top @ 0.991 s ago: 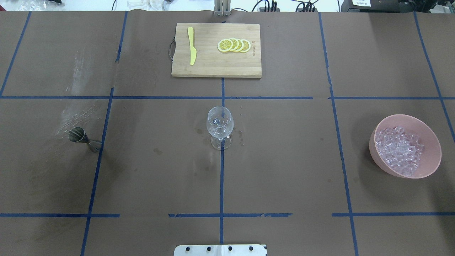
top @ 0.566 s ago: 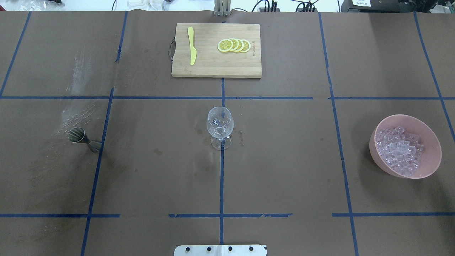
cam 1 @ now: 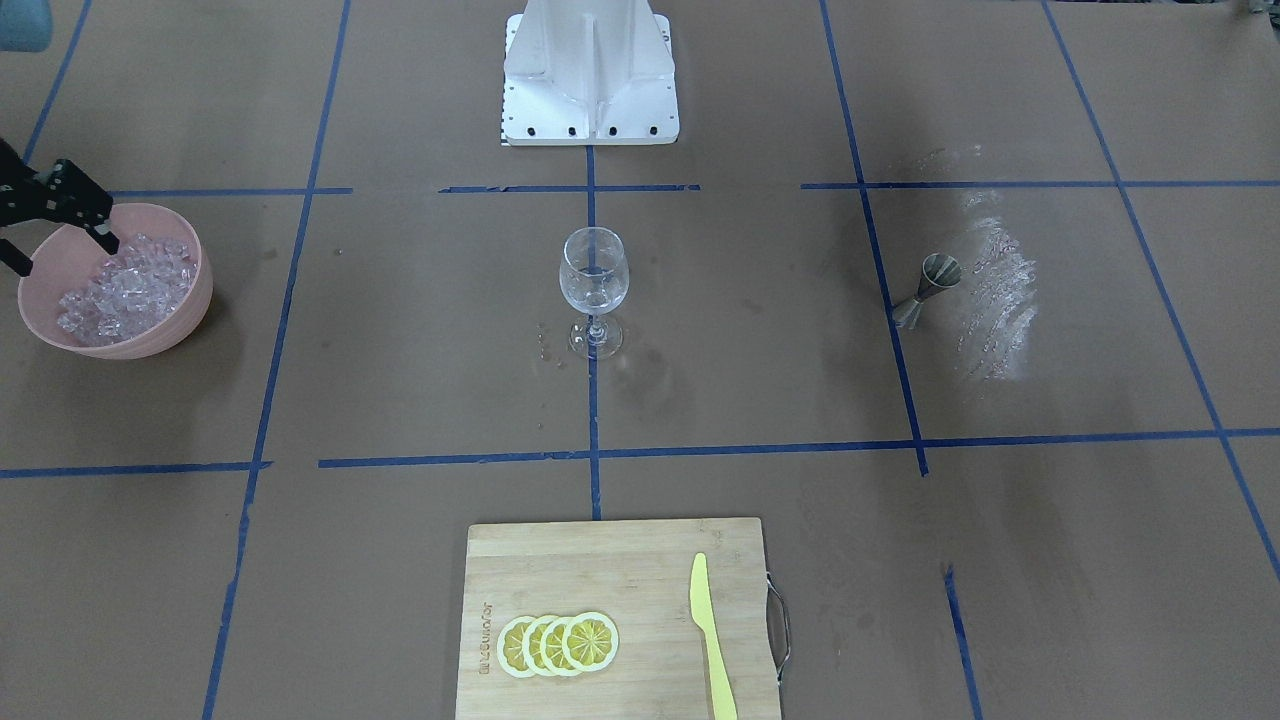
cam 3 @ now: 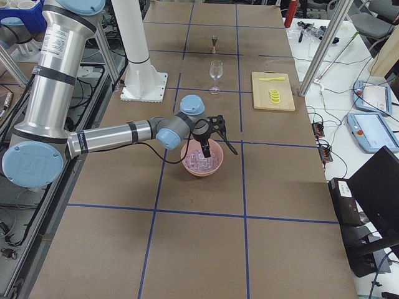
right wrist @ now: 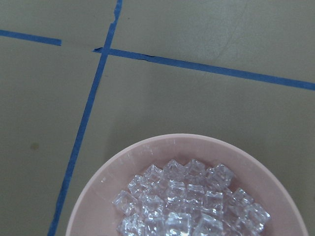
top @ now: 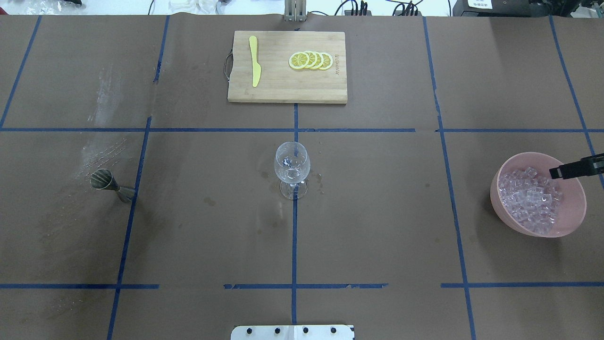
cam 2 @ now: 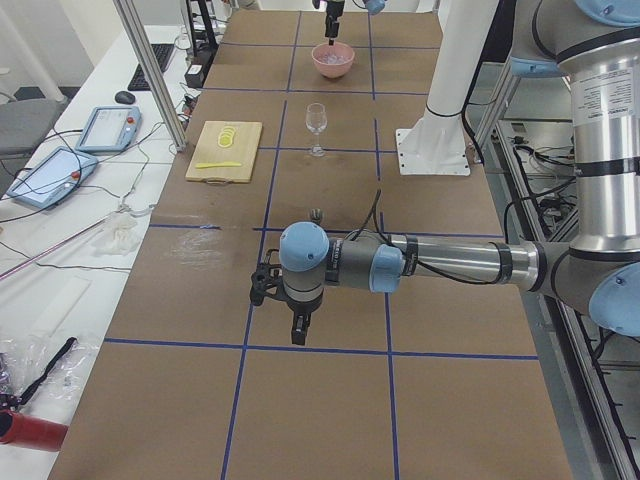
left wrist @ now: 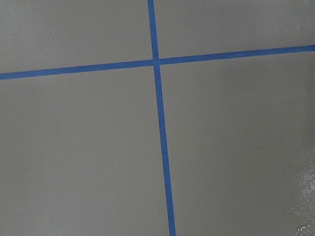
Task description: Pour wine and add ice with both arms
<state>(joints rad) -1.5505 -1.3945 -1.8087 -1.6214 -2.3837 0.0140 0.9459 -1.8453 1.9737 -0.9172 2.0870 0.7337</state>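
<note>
Over the ice (top: 531, 200), right tool (cam 1: 66, 257) spread wide

At the bench's (top: 377, 212) right end: pink bowl (top: 496, 198), heaped with the clear cubes. Above it the right tool, jaws far apart and gripping nothing; one finger (top: 573, 169) over the heap, the other out by the bowl's outer rim. Contact with the cubes: cannot tell.

Mid-bench, foot on a blue tape line (top: 294, 236): wine glass (top: 292, 163), upright, well apart from the bowl. Low inside, a trace of clear wine (cam 1: 594, 296), barely discernible.

Toward the left end: metal jigger (top: 106, 182), standing just beside another tape line, with white streaks (cam 1: 990, 300) on the bench close by. Farther out, beyond the overhead frame: left tool (cam 2: 278, 318), above bare bench crossed only by tape. Caught by the side camera alone, so open or closed: cannot tell.

Along the edge farthest from the robot: wooden cutting board (top: 287, 89), carrying four overlapped lemon slices (top: 311, 60) and a yellow knife (top: 255, 61), the two apart.
</note>
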